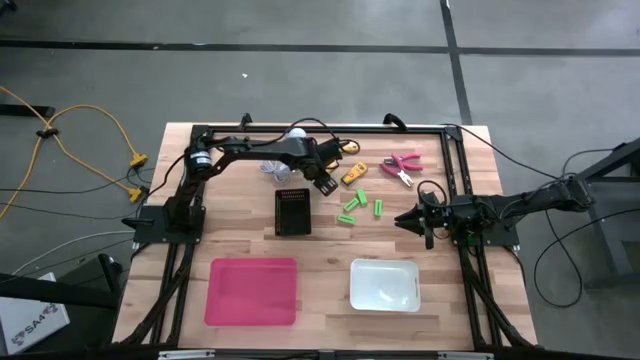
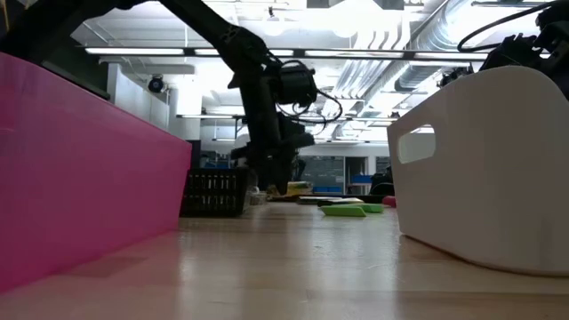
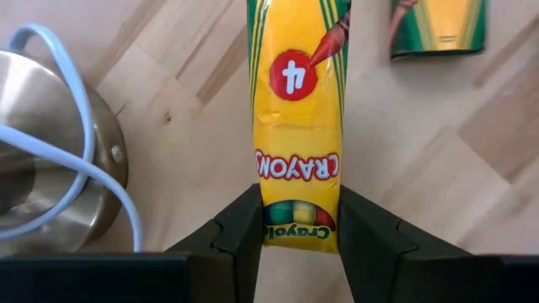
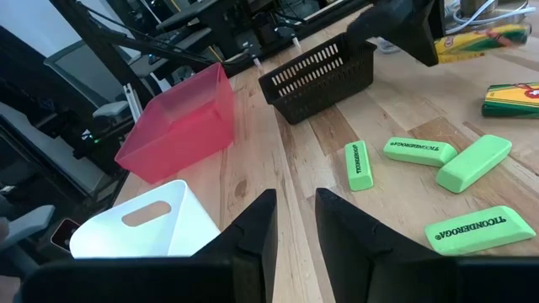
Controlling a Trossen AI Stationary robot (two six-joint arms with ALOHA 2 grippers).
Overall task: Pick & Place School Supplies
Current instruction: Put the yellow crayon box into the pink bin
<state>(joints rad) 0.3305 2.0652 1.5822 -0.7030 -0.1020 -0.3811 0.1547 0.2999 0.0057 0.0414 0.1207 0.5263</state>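
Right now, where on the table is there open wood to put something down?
Bare wood lies between the pink bin and white bin, and between the black basket and the right tool, below the green erasers. The far side is crowded: the left tool grips a crayon box beside the pink-handled tool.

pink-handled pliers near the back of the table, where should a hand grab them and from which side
Probably from straight above, closing across the two pink handles rather than the metal nose. In the high view the pink-handled pliers lie flat on the wooden table, handles spread toward the back edge, nose toward the front. The right hand is nearer and has open space around them; the left hand is clamped on a yellow crayon box.
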